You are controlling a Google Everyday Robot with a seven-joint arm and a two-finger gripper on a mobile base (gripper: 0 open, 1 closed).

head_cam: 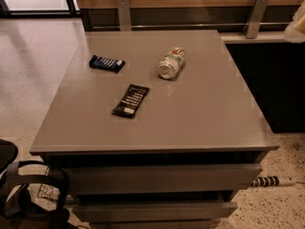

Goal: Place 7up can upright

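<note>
The 7up can [171,63] lies on its side on the far middle of the grey table [190,118]. It is silvery with a white-and-green label, and one shiny metal end faces the camera. My gripper [297,24] shows only as a pale shape cut off by the top right edge of the view. It is far to the right of the can, beyond the table, and holds nothing that I can see.
A dark blue snack bar [106,63] lies left of the can and a black snack bar [131,100] lies nearer the front. Drawers [162,178] sit under the tabletop. A wooden wall with metal brackets [123,12] runs behind. Dark gear [28,194] stands at the lower left.
</note>
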